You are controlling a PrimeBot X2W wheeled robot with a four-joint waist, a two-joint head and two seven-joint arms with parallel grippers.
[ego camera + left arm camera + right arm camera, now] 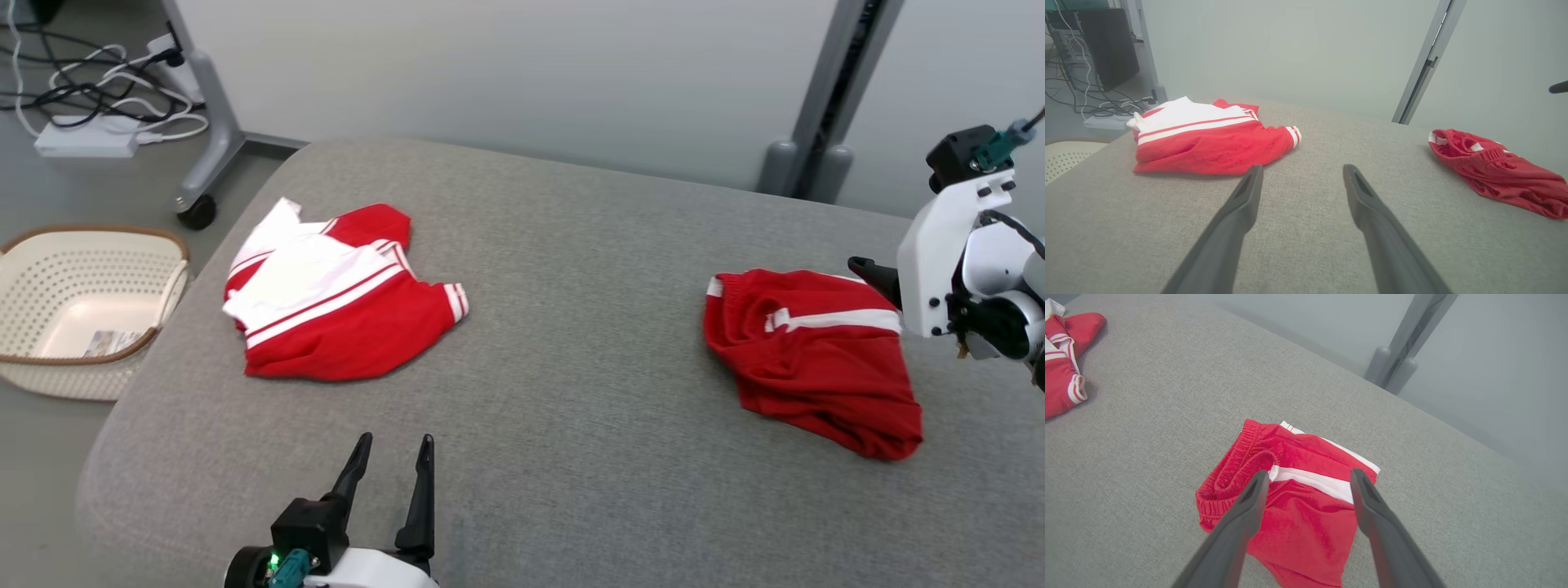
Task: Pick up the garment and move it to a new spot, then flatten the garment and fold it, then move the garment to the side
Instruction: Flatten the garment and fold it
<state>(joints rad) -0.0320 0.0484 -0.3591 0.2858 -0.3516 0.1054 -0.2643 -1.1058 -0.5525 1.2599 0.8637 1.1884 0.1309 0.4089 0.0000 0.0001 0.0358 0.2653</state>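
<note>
A crumpled red garment with a white stripe and an elastic waistband [808,359] lies on the right side of the grey cushion [571,327]. My right gripper [1309,473] hovers by it, well above the cushion, open, nothing between its fingers; one finger [867,272] shows at the garment's far right edge. A second garment, a red and white top [335,302], lies bunched at the left. My left gripper [396,445] is open and empty near the front edge, pointing between the two. From the left wrist, the top [1208,143] is ahead left and the red garment [1498,171] ahead right of the gripper [1303,168].
A cream perforated basket [49,245] stands on the floor off the cushion's left edge. Behind it are cables with a power strip [86,140] and a wheeled stand leg [196,208]. A grey post [824,106] rises behind the back right edge.
</note>
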